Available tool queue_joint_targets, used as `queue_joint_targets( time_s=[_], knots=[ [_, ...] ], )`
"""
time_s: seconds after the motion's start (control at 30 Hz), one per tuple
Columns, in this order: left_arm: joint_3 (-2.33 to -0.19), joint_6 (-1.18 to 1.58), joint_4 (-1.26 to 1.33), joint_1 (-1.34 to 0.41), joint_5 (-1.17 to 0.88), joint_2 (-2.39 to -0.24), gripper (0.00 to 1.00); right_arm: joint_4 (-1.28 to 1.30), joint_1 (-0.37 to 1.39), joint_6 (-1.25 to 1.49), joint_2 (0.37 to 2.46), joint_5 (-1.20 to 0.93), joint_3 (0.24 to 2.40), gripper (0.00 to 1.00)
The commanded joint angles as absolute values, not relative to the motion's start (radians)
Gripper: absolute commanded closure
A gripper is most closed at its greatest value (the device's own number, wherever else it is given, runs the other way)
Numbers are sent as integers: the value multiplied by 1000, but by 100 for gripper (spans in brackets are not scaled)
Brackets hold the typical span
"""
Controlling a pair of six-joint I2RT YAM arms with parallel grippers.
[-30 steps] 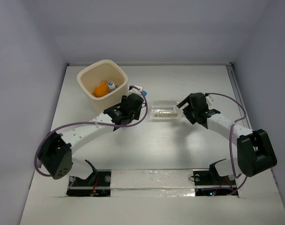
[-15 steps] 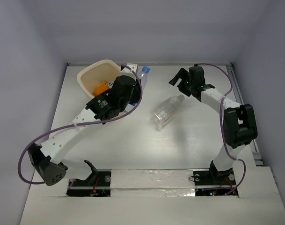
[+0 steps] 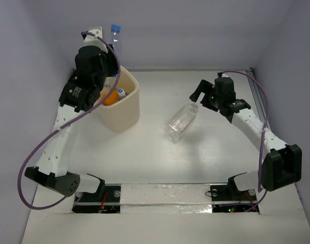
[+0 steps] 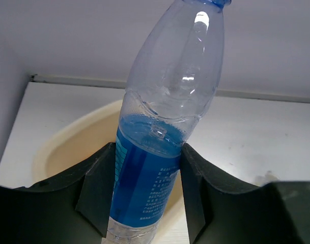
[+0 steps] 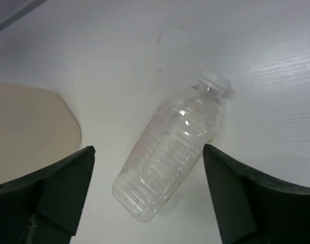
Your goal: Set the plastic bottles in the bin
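1. white table carries everything.
2. cream-beige rounded-square plastic bin stands at the far left.
3. large clear plastic bottle with a white cap lies on its side mid-table, well apart from the bin; the right gripper hovers above it, jaws spread wide, holding nothing.
4. clear bottle with a blue label and blue cap is raised over the bin, cap up, clamped in the left gripper.
5. small orange bottle lies inside the bin.

I can read nothing: the blue label on the far-left clear plastic bottle carries pale print too small to make out.
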State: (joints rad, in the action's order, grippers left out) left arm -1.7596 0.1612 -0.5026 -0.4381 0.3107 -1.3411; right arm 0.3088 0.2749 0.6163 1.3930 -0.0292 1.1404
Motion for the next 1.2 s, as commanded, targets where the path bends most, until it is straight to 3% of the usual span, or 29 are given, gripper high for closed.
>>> queue_joint_targets(
  time_s=[0.0, 0.4, 0.47, 0.5, 0.63, 1.17],
  knots=[
    [-1813, 109, -433, -364, 249, -1373, 71, 452, 322, 557, 1393, -11, 1103, 0],
    [-1579, 173, -89, -265, 265, -1379, 66, 534, 359, 583, 1548, 71, 1210, 0],
    [-1536, 184, -71, -265, 259, -1370, 50, 541, 383, 595, 1586, 77, 1249, 0],
    [-1523, 186, -66, -265, 258, -1359, 34, 543, 402, 601, 1597, 75, 1259, 0],
    [-1488, 187, -78, -265, 250, -1335, 15, 545, 434, 637, 1646, 95, 1296, 0],
    [-1396, 239, -101, -265, 74, -1192, 16, 655, 443, 608, 1884, 210, 1451, 0]
  ],
)
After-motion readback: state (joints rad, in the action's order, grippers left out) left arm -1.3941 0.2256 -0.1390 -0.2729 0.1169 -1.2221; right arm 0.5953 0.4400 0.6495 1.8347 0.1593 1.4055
